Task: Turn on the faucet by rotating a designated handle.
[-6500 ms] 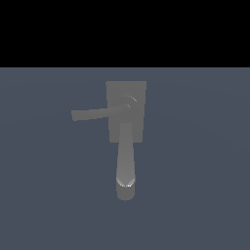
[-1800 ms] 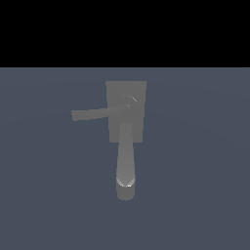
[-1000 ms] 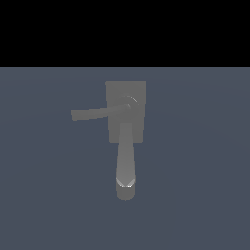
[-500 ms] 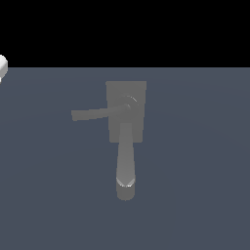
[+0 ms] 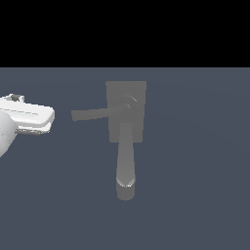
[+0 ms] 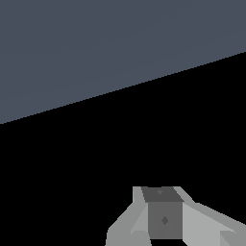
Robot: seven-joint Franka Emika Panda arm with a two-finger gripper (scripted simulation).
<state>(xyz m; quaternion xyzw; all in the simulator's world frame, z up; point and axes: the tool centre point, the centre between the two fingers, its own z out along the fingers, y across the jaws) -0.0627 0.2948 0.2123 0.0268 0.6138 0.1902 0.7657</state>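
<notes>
The matte grey faucet (image 5: 126, 122) stands in the middle of the exterior view, with a rectangular block base (image 5: 139, 88), a round hub (image 5: 129, 103) and a long tapering spout (image 5: 125, 163) pointing toward the camera. The handle (image 5: 90, 114), a thin straight bar, projects from the hub toward the exterior view's left. My white gripper (image 5: 49, 117) comes in from the exterior view's left, a short gap away from the handle's tip and not touching it. In the wrist view the gripper (image 6: 163, 192) shows its fingers together with no gap and nothing held. The faucet is out of the wrist view.
The faucet sits on a flat blue-grey floor (image 5: 195, 195) that ends at a black background behind it. The wrist view shows only a band of that floor (image 6: 96, 43) and blackness besides my gripper.
My arm has entered from the exterior view's left and moved toward the handle's tip. The faucet and its handle have not moved.
</notes>
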